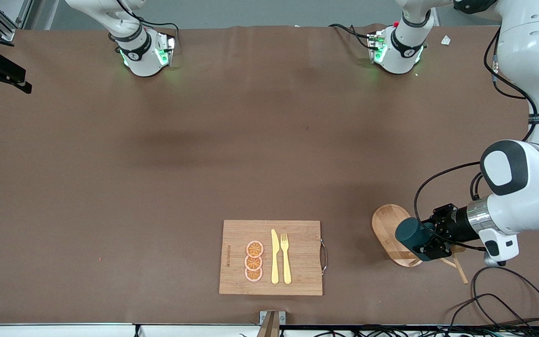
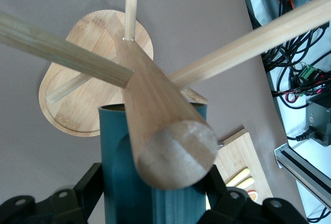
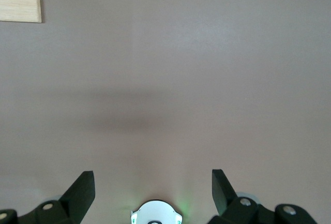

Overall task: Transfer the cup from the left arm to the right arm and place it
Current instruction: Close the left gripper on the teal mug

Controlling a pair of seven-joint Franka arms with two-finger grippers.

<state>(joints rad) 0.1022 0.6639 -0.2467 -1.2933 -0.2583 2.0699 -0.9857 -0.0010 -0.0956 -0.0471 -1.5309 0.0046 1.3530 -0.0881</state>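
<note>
Fingers of the left gripper (image 1: 420,243) clamped the dark teal cylindrical cup (image 1: 410,234) at lower right; the right gripper (image 3: 153,185) waited, spread wide, empty.

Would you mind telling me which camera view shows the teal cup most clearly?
The front view: the cup shows whole above the wooden tray. The left wrist view shows only its wall, partly hidden by a wooden rack. The right wrist view misses it.

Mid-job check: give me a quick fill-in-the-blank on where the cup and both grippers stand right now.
The left gripper is shut on the ____. The cup hangs over the wooden ____ stand. The right gripper has its jaws ____. On the cutting board beside the knife lies a yellow ____.

Missing: cup; mug; open; fork
</note>
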